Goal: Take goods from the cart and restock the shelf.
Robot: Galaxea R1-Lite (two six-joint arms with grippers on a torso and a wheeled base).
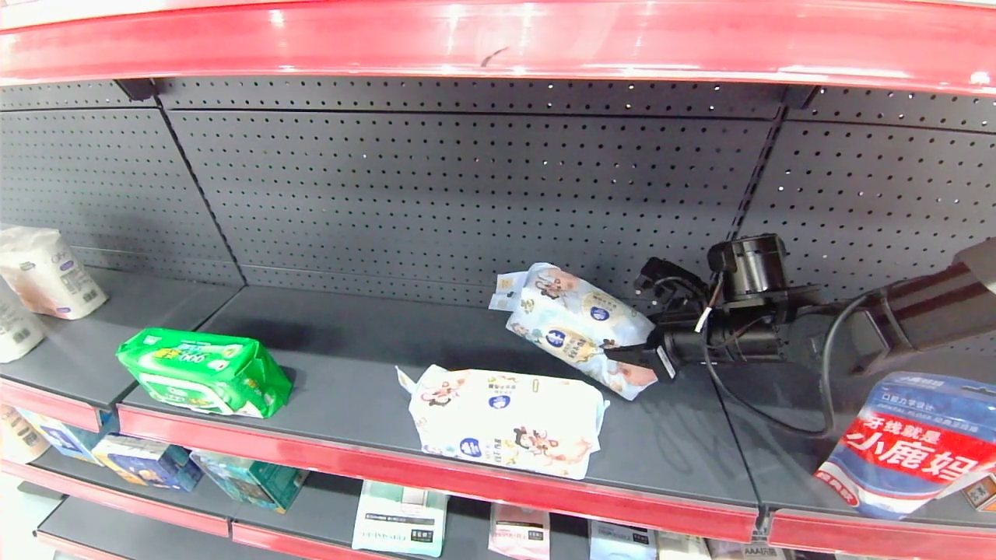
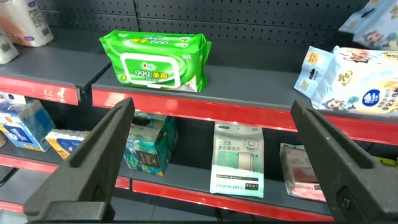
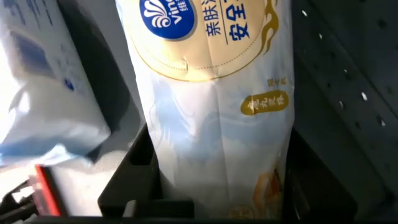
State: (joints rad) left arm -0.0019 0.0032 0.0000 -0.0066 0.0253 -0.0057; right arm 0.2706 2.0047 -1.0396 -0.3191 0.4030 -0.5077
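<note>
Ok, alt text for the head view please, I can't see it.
The right tool grips a cartoon-print pack toward the back of the grey shelf, behind a matching pack lying flat near the front edge. A green pack sits further left, a blue-and-red pouch at far right.

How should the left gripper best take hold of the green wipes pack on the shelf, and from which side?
Probably by its top and bottom, coming straight in from the open front of the shelf. The green wipes pack sits near the front edge, long side along it, label facing out, both ends free. The left gripper faces that side with fingers open.
</note>
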